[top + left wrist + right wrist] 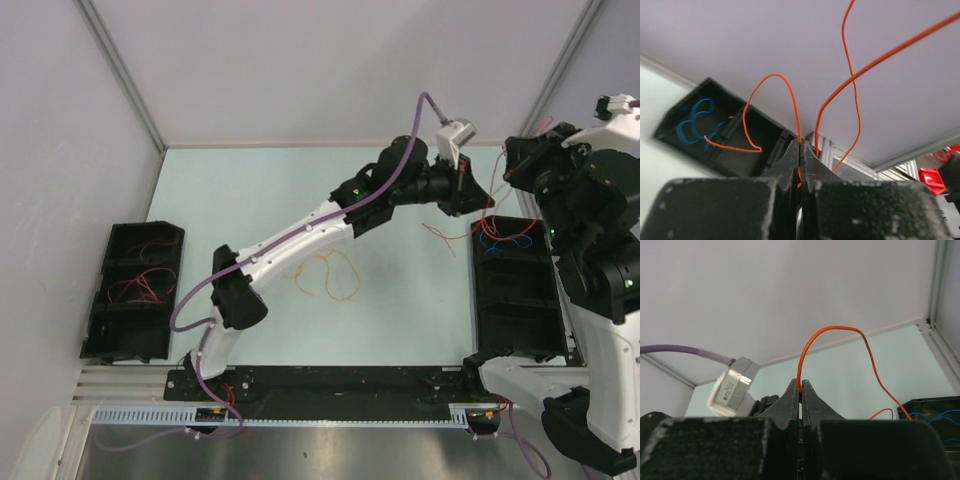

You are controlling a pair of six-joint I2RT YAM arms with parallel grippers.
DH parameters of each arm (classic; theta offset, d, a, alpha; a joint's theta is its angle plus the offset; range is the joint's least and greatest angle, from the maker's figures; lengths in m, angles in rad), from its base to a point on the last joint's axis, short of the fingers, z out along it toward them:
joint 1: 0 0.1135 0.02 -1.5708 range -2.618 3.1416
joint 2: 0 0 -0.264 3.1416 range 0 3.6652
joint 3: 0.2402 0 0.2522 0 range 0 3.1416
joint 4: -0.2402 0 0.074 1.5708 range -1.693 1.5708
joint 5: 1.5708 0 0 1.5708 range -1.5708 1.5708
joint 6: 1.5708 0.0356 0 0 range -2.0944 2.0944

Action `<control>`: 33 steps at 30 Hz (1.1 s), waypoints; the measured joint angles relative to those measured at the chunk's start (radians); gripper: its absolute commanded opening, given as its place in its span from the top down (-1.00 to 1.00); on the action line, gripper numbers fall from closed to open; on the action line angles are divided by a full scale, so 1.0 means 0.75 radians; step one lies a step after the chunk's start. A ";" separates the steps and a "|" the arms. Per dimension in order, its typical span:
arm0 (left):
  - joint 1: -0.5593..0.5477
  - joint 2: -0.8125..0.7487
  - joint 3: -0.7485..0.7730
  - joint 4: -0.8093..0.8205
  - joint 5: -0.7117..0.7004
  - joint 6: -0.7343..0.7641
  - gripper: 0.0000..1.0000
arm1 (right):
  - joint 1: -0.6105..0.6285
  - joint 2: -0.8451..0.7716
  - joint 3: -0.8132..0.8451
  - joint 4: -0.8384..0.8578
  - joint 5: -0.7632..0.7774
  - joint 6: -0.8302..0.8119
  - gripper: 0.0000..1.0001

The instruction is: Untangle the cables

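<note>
Left wrist view has my left gripper point(800, 144) pinched shut on the orange cable point(790, 95), my right gripper point(800, 385) likewise (probably the same strand), both held high to draw it clear of the blue cable point(694, 122) in the tray point(735, 150); only the top view shows a pale yellow cable point(325, 275) lying on the table point(400, 320).
</note>
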 measured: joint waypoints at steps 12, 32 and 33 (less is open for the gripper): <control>-0.124 0.287 0.065 0.360 0.130 -0.245 0.99 | -0.016 -0.154 -0.119 -0.052 0.322 -0.001 1.00; -0.144 0.558 0.156 0.662 0.100 -0.449 0.99 | -0.325 -0.088 -0.360 0.083 0.489 -0.106 1.00; -0.144 0.565 0.156 0.672 0.101 -0.457 0.99 | -0.347 -0.082 -0.369 0.084 0.476 -0.106 1.00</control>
